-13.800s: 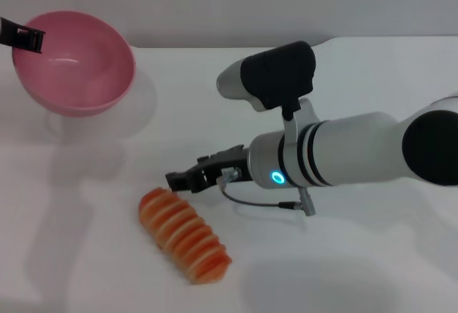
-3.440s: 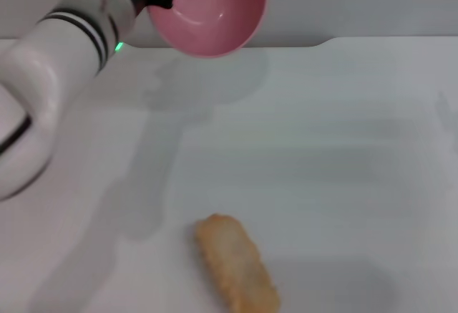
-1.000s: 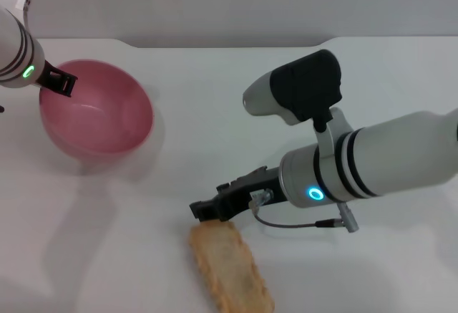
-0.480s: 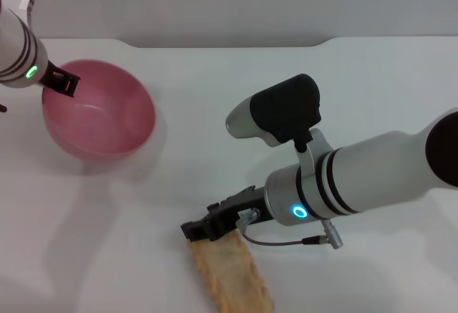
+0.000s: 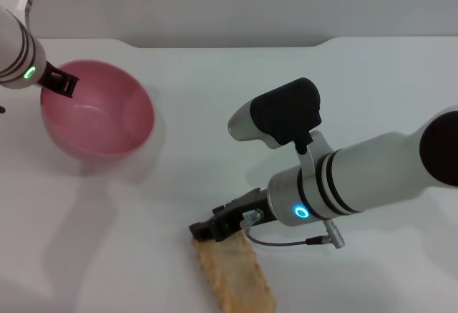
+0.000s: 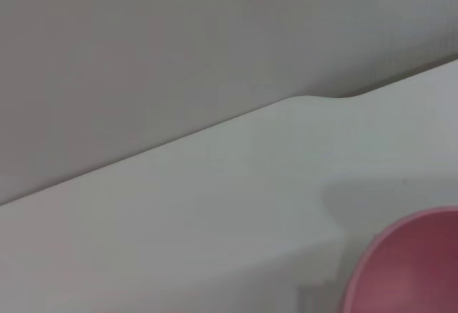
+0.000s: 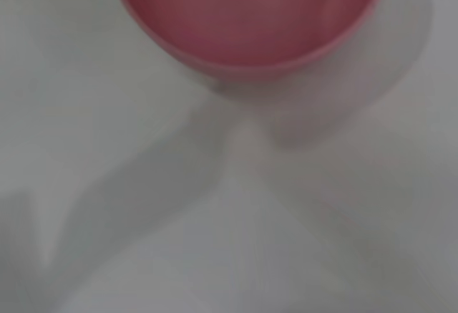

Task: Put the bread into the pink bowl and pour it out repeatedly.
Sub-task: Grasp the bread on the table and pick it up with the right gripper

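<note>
Right end effector (image 5: 204,230) has dropped from beside the bread (image 5: 233,273) onto its far end, near the worktop's front edge – can't tell if fingers have closed. Left end effector (image 5: 61,84) still grips pink bowl (image 5: 98,117) rim, upright, empty, left side – pickup looks imminent.

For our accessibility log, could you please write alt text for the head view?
The right gripper reaches the far end of the bread, lying plain side up on the white table. The left gripper holds the rim of the empty pink bowl.
</note>
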